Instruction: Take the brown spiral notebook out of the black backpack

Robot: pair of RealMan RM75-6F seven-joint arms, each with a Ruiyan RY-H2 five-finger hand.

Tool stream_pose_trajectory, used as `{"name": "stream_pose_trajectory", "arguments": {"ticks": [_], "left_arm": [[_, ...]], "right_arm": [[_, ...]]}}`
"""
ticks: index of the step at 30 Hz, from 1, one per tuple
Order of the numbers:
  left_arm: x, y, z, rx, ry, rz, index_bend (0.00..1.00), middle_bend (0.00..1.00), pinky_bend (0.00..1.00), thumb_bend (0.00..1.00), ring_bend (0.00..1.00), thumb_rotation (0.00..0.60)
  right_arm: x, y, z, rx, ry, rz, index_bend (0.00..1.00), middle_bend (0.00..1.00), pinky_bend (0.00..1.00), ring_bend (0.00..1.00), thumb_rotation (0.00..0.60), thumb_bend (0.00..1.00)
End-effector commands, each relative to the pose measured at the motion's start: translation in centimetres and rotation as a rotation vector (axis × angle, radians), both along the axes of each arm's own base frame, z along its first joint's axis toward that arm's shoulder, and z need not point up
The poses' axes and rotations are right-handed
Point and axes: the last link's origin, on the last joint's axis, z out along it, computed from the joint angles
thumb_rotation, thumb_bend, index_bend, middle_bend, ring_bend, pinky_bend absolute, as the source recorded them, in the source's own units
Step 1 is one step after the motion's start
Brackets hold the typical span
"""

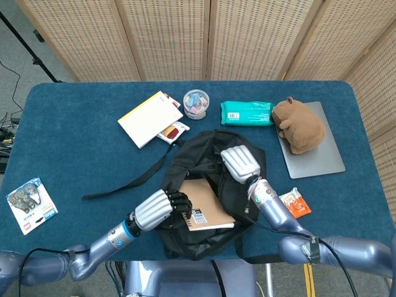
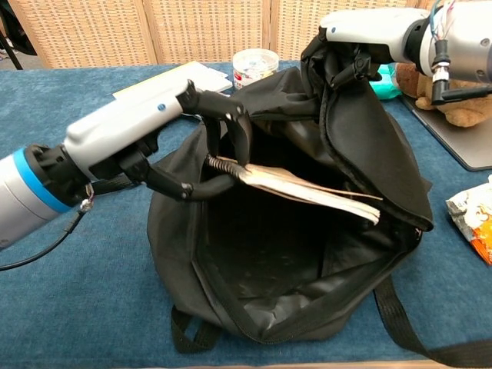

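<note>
The black backpack (image 1: 204,244) (image 2: 307,307) lies open on the blue table. My left hand (image 1: 154,209) (image 2: 134,131) grips the brown spiral notebook (image 1: 207,207) (image 2: 307,192) by its wire-bound edge. The notebook is lifted level above the bag's opening, its far corner still over the bag. My right hand (image 1: 240,164) (image 2: 361,34) holds the backpack's upper flap raised, fingers pinching the black fabric.
A white book (image 1: 150,119), a small round tub (image 1: 196,104), a teal wipes pack (image 1: 247,113), a brown plush (image 1: 298,125) on a grey laptop (image 1: 322,158), a snack packet (image 1: 296,204) and a card pack (image 1: 31,204) lie around the bag. A strap (image 1: 120,185) trails left.
</note>
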Motion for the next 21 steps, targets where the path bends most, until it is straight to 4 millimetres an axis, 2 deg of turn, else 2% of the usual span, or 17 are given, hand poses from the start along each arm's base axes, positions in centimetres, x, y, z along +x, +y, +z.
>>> {"name": "stream_pose_trajectory", "arguments": {"ticks": [1,8,21], "left_arm": [[0.2,0.1,0.8,-0.011,-0.047,0.023,0.80,0.55,0.52,0.94,0.42,0.600],[0.4,0.2,1.9,-0.033,-0.117,0.053,0.80,0.55,0.52,0.94,0.42,0.600],[1.3,-0.5,2.7,-0.148,-0.399,0.148,0.80,0.55,0.52,0.94,0.42,0.600]], "right_arm": [[0.0,-0.1,-0.1,-0.003,-0.001,-0.004,0.52,0.57,0.82,0.58,0.600,1.00],[0.4,0.0,-0.2,0.017,-0.070,-0.054,0.52,0.57,0.82,0.58,0.600,1.00],[0.1,0.2,0.0,0.078,-0.184,-0.132,0.52,0.57,0.82,0.58,0.600,1.00]]}}
